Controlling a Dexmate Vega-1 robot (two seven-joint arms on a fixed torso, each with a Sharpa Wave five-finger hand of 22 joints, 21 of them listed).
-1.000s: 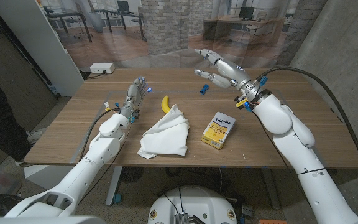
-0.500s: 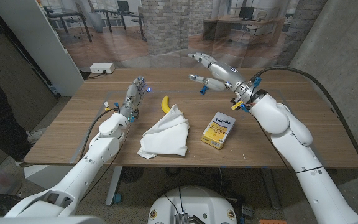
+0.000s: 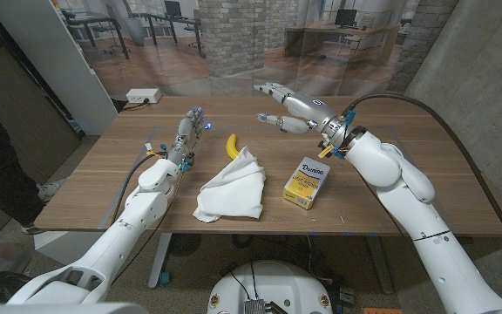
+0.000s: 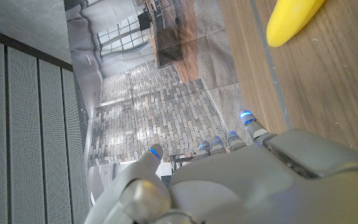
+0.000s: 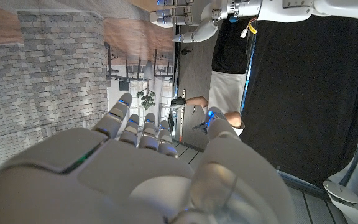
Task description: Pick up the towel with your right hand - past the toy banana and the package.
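my right hand (image 3: 279, 105) is up in the air with fingers wide and holds nothing. the towel (image 3: 231, 187) lies long from the banana (image 3: 231, 146) toward the table's (image 3: 103, 174) near edge, beside the box (image 3: 306, 182). my left hand (image 3: 187, 133) is open too.

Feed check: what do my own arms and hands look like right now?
Both arms are glossy white rounded shells. The left hand and right hand are silver-grey, their fingers tipped with blue lights. Black cables run along each forearm, with blue and orange fittings at the right wrist.
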